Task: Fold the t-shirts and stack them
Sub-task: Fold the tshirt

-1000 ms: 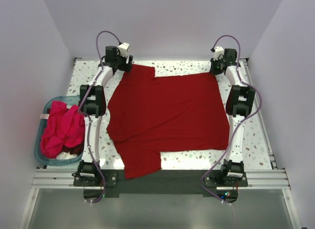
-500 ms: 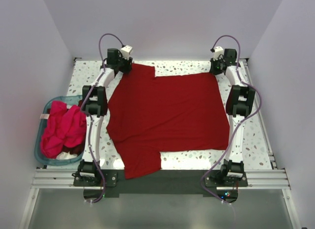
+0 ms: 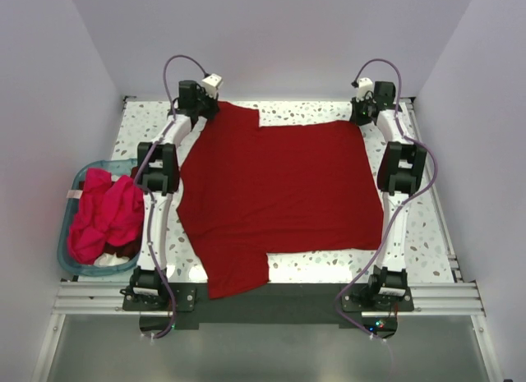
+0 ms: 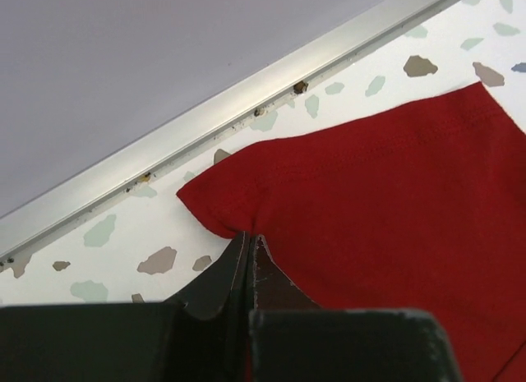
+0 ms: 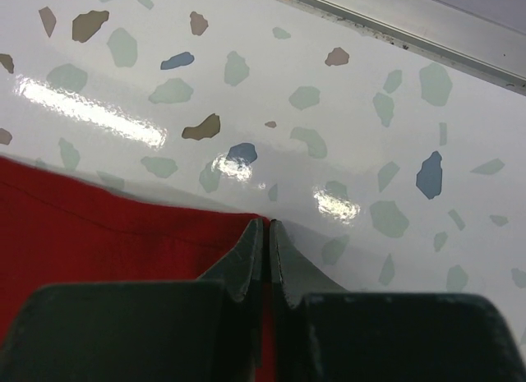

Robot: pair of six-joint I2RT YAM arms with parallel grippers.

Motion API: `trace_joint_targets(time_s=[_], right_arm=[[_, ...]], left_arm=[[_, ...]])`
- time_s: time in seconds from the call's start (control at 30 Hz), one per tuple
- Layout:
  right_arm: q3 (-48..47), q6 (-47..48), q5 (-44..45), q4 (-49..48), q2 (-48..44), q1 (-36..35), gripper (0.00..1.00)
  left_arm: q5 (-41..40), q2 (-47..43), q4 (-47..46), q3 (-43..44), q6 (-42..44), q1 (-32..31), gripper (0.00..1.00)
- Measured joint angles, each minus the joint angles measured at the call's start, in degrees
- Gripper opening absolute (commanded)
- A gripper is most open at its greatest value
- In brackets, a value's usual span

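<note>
A deep crimson t-shirt (image 3: 279,197) is spread flat over the middle of the speckled white counter (image 3: 427,226), with its two sleeves on the left and its straight hem on the right. One sleeve is stretched toward the far left corner, while the other is laid across the counter's near edge, between the bases of the two arms. In the left wrist view the cloth (image 4: 386,201) is seen to be gathered into a small pucker at the sleeve's edge, where the jaws of the left arm (image 3: 156,168) are pressed together on it, with no gap left between them. The far right corner of the hem (image 5: 99,234) is pinched in the same way by the jaws of the right arm (image 3: 400,167), which are drawn tight at the very tip of the cloth. A metal rail (image 4: 246,103) is run along the counter's far edge, just beyond the held sleeve. Brighter pinkish-red shirts (image 3: 103,214) are heaped in a teal basket (image 3: 76,185) that is set on the counter's left side, beside the left arm and well apart from the spread shirt.
</note>
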State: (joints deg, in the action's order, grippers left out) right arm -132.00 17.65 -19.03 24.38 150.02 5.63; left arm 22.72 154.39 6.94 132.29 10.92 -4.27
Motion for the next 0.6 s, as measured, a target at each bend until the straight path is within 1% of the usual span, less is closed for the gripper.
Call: trace_joint_targets(time_s=[0.2,0.37,0.6], right_arm=[[1.03,-0.02,-0.09,0.46,-1.14,0.02,0.0],[2.62,-0.02,-0.92,0.85,-3.74,0.13,0.0],[7.17,0.15,-3.26,1.07,-10.34,0.9,0.0]], left_arm=[[2.12,-5.49,-3.76,-6.6,-0.72,0.13,0.0],[5.05,-14.56,-6.64,-14.43,-0.81,0.35,0.0],[8.72,-26.84,-9.29,-25.11,1.22,0.61,0.0]])
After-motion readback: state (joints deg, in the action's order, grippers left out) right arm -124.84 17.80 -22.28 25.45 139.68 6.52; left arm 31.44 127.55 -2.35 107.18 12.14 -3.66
